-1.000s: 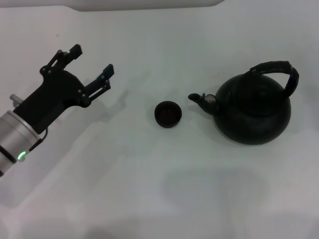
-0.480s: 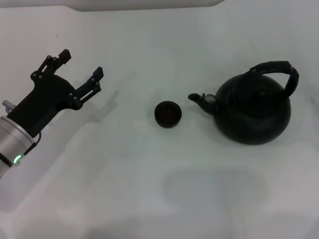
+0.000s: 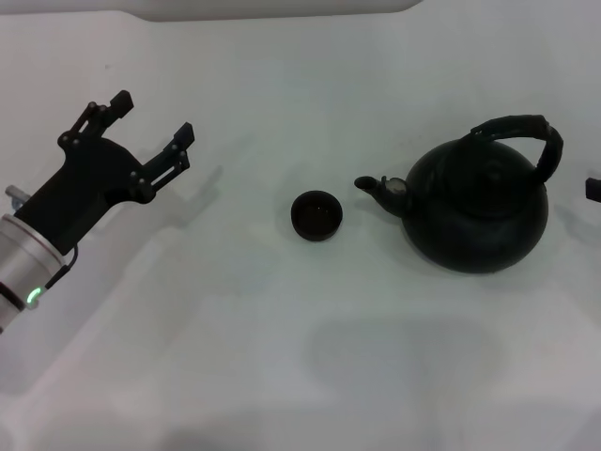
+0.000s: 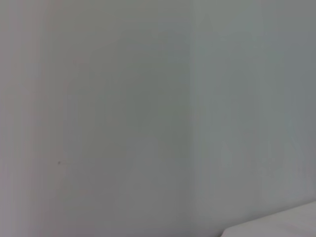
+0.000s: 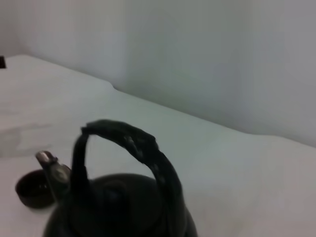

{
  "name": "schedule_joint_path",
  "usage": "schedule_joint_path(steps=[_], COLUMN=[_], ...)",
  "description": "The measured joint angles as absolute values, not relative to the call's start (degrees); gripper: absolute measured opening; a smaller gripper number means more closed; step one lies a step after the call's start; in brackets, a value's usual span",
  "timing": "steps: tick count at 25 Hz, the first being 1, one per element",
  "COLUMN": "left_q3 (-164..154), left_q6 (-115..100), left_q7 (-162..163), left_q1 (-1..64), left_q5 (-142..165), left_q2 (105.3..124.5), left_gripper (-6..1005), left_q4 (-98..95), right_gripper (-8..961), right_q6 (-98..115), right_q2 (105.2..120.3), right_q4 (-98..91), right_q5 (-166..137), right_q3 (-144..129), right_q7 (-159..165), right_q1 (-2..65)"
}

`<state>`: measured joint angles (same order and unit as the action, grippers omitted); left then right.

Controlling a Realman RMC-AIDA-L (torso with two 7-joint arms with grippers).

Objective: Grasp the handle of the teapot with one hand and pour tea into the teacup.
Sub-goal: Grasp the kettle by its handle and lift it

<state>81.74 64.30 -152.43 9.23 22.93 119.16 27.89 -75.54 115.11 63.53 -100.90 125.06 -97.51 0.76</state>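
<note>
The round matte-black teapot [image 3: 479, 211] stands on the white table at the right, its spout pointing left at the teacup. Its thick black arched handle [image 3: 526, 127] curves over the top. The tiny black teacup [image 3: 316, 215] sits just left of the spout, apart from it. My left gripper [image 3: 152, 116] is open and empty at the far left, well away from both. Only a dark tip of my right gripper [image 3: 593, 188] shows at the right edge, right of the teapot. The right wrist view shows the teapot [image 5: 123, 207], its handle [image 5: 133, 140] and the teacup [image 5: 32, 190] from close behind.
The white table [image 3: 282, 357] bears nothing else. A pale wall [image 5: 222, 59] rises behind the table. The left wrist view shows only a blank pale surface.
My left gripper has drawn back to the left, away from the cup, and stayed open. A dark tip of my right gripper has come in at the right edge. Teapot and cup have not moved.
</note>
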Motion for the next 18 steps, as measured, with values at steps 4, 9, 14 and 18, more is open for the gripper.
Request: schedule_joint_path(steps=[4,9,14,18], left_q3=[81.7,81.7,81.7,81.7], left_q6=[64.3,64.3,64.3,64.3], left_q7=[-152.5,-152.5,-152.5,-152.5], left_q1=[9.4,9.2,9.3,9.3], left_q5=[22.9,22.6,22.3,22.3], left_q2=[119.18,119.28,119.27,119.27], left_gripper=[877,877,877,877], left_q4=[27.9,27.9,27.9,27.9], right_gripper=[785,786,786,785], right_q6=[-78.0,-79.3,-78.5,-78.4], right_q2=[115.19,115.73,115.80,115.79], right_q4=[65.2,67.7,67.9,67.6], right_q5=[-100.2,-99.6,-96.8,-96.6], right_q3=[125.1,124.3,121.4,119.9], right_q7=[-96.1,-94.1,-94.1,-94.3], right_q1=[0.8,0.6,0.4,0.8])
